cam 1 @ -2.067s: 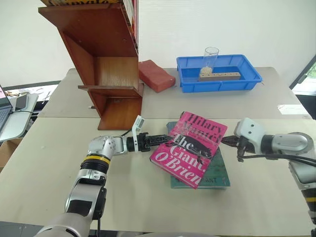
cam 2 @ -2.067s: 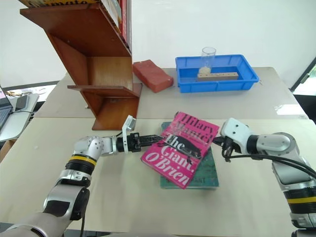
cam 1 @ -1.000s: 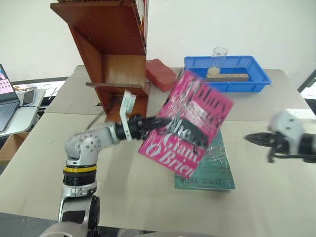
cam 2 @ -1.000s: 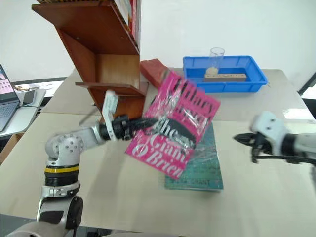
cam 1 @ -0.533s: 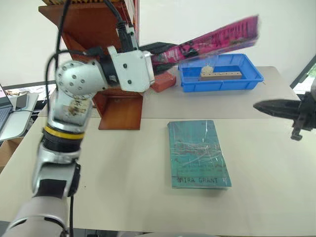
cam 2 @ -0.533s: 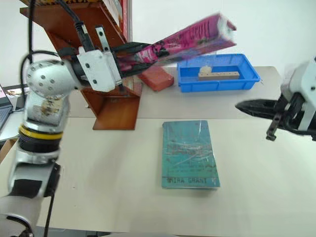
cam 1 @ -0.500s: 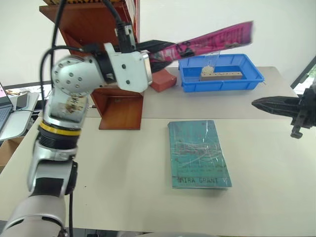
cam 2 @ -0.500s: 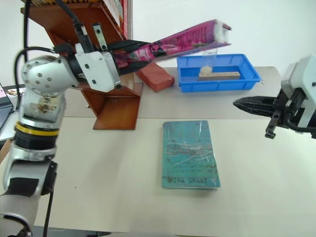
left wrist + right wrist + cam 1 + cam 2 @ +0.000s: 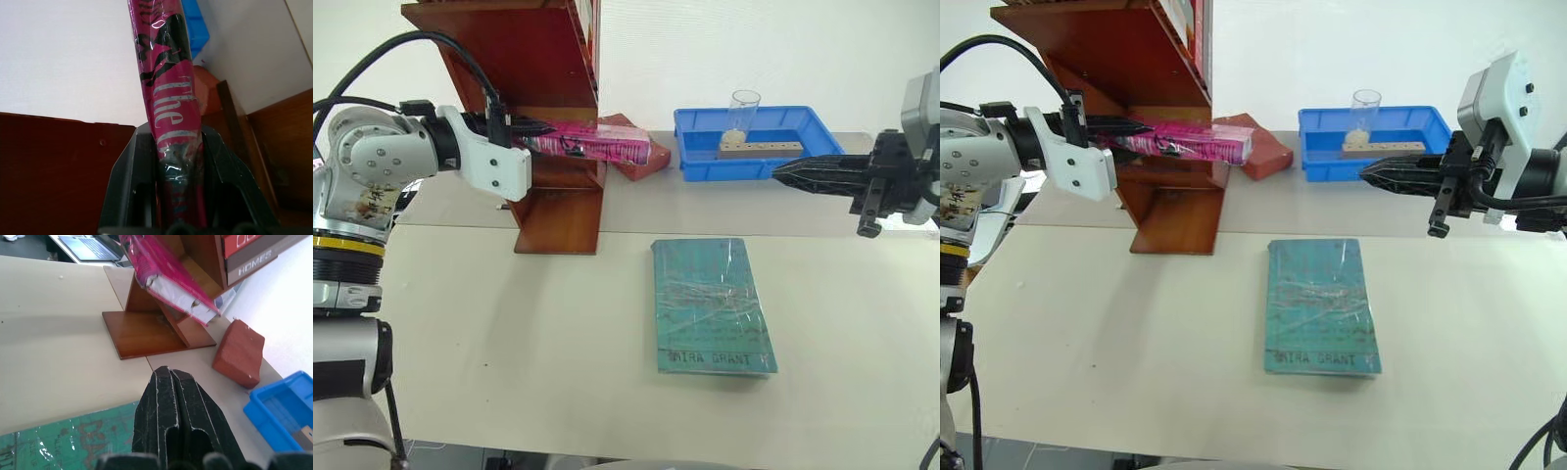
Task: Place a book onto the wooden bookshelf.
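My left gripper (image 9: pixel 177 134) is shut on the book (image 9: pixel 592 147), a bright pink paperback in a glossy wrap. The book is held about level and edge-on, right in front of the wooden bookshelf (image 9: pixel 558 211) at its lower tier. Its far end pokes out to the shelf's right, toward a red block. In the right wrist view the book (image 9: pixel 166 279) shows its white page edge beside the bookshelf (image 9: pixel 146 333). I cannot tell whether it touches the tier. My right gripper (image 9: pixel 783 168) is shut and empty, raised over the table's right side and pointing left.
A teal book (image 9: pixel 710 304) lies flat mid-table. The red block (image 9: pixel 1268 152) sits just right of the shelf. To the right of it a blue tray (image 9: pixel 700 162) holds a glass (image 9: pixel 741 108) and a drilled wooden block (image 9: pixel 759 149). More books stand on an upper shelf tier (image 9: pixel 244 254).
My left arm has swung the book down and rolled it, from slanting up over the tray to level at the shelf's lower tier. My right gripper has risen well above the table.
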Motion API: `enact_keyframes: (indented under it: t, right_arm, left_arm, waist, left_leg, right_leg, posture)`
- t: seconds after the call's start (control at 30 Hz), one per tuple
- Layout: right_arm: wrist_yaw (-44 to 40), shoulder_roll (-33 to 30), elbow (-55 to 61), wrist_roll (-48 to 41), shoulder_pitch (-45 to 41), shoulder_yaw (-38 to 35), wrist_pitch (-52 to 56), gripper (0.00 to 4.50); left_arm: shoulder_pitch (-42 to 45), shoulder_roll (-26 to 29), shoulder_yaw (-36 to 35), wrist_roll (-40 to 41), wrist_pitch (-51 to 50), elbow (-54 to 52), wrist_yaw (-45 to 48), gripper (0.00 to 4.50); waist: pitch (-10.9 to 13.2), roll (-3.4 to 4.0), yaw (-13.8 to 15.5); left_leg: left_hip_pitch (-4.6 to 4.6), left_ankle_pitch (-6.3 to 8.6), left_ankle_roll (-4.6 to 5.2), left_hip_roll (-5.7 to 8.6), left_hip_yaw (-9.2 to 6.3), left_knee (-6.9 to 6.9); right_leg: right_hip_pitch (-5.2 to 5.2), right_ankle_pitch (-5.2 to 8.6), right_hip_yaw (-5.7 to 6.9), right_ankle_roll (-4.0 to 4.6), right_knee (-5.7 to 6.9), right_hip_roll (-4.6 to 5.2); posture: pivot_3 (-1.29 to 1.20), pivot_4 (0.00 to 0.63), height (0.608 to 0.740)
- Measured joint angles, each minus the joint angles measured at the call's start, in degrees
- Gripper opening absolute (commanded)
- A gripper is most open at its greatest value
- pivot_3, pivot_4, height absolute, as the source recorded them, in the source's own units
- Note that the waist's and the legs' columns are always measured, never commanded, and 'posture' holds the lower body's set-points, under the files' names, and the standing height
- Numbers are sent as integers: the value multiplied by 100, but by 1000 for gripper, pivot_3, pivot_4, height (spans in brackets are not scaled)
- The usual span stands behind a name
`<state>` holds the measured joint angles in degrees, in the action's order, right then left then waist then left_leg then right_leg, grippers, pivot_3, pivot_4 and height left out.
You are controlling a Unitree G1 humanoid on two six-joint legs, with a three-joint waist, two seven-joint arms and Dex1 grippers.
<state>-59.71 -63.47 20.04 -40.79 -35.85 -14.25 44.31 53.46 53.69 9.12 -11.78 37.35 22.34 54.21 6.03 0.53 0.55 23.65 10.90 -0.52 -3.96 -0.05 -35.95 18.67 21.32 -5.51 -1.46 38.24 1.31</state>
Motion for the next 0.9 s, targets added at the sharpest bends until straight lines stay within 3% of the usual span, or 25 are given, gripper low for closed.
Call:
enact_keyframes:
  t: [0.13,0.4,0.43,0.7,0.9]
  right_arm:
    - [-5,69,-111,3,-184,68,-46,0]
    - [-33,95,-222,25,-199,176,-150,0]
    - [-38,96,-227,28,-199,179,-167,0]
    - [-145,101,-292,146,-126,192,-334,0]
    - [-349,89,-454,372,68,241,-629,0]
  left_arm:
    - [-241,20,-12,128,-128,27,37,610]
    - [-405,109,-146,274,-273,101,42,4315]
    - [-435,109,-158,308,-320,85,56,4466]
    - [-1222,391,-941,1601,-1112,-810,429,4466]
    - [-1984,637,-2205,3886,-4741,-2650,147,4466]
  waist:
    - [-1,-2,-1]
    - [1,-7,-10]
    - [1,-6,-11]
    - [-2,-2,-7]
    - [9,-20,-29]
  left_leg:
    - [19,-1,1,0,6,-2]
    - [10,-4,8,-4,8,2]
    - [11,-4,8,-4,8,2]
    - [8,-4,8,-8,12,1]
    - [-19,-4,7,-11,12,5]
  right_leg:
    - [31,-4,-1,6,42,2]
    - [55,-3,2,6,73,-1]
    - [56,-3,2,6,73,-2]
    - [54,-3,6,6,75,0]
    - [52,18,13,-31,68,2]
  posture:
    - [0,150,649]
    - [0,150,649]
    - [0,150,649]
    - [0,150,649]
    - [0,150,649]
